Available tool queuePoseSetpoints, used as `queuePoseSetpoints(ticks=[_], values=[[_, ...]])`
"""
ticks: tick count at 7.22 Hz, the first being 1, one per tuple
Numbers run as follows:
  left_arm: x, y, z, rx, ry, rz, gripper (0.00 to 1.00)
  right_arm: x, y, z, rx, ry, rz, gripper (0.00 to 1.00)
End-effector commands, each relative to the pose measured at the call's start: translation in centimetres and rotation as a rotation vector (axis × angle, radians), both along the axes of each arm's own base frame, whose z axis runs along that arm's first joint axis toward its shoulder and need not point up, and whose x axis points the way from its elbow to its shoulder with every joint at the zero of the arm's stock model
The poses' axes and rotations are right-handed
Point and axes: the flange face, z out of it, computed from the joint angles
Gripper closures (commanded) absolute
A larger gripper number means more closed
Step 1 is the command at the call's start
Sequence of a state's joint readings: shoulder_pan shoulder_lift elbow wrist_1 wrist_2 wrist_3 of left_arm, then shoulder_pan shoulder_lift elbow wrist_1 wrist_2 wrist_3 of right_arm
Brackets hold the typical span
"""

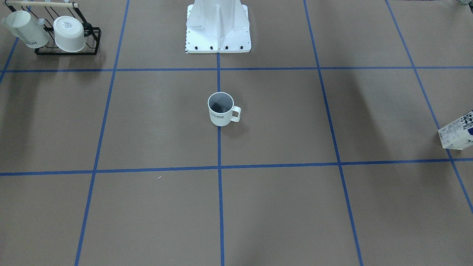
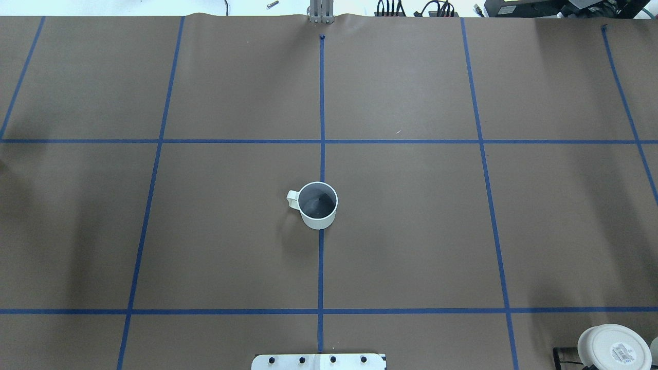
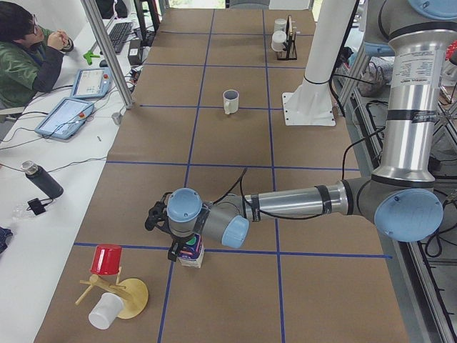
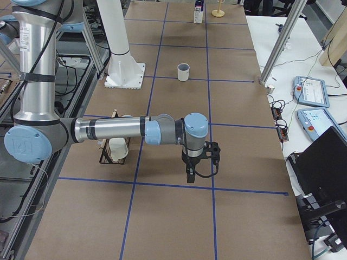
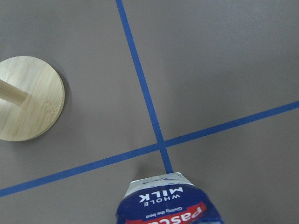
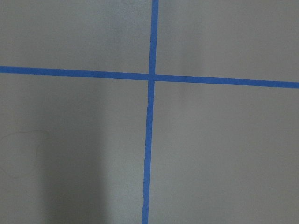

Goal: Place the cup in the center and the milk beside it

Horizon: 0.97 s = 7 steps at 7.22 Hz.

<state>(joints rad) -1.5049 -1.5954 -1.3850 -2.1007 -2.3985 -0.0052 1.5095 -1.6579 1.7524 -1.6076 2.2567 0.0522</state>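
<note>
Long flat brown paper-covered table top (image 2: 411,231), crossed by blue tape grid lines (image 2: 321,267). Light soft, even; faint shadows on paper. White side desk (image 3: 28,236) along operators' edge, silver aluminium post (image 3: 107,53) beside it. On desk: two blue-edged tablets (image 3: 66,118), black keyboard (image 3: 119,36), dark bottle (image 3: 41,180). Person in green jacket (image 3: 25,64) seated there.

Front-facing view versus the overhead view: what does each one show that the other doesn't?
Only the front-facing view shows the milk, cut off at its right edge, the whole rack in its top left corner, and the HOME lettering on the cup. Only the overhead view shows cables past the table's far edge. Both show the cup upright on the middle line of the blue tape grid, and the robot's white base plate.
</note>
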Motion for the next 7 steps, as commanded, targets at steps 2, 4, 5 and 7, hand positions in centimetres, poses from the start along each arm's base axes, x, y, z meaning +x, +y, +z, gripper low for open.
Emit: queuePoseSetpoints(ticks=[2, 4, 5, 7], values=[[0.5, 0.1, 0.1, 0.011, -0.002, 0.009, 0.42, 0.0, 0.0, 0.2, -0.004, 0.000, 0.000, 0.00], [0.4, 0.2, 0.0, 0.014, -0.001, 0.008, 0.63, 0.0, 0.0, 0.2, -0.004, -0.001, 0.000, 0.00], [0.4, 0.3, -0.5, 0.021, 0.004, 0.008, 0.66, 0.0, 0.0, 0.2, -0.004, -0.001, 0.000, 0.00], [0.5, 0.2, -2.3, 0.039, 0.024, 0.013, 0.68, 0.0, 0.0, 0.2, -0.004, -0.001, 0.000, 0.00]])
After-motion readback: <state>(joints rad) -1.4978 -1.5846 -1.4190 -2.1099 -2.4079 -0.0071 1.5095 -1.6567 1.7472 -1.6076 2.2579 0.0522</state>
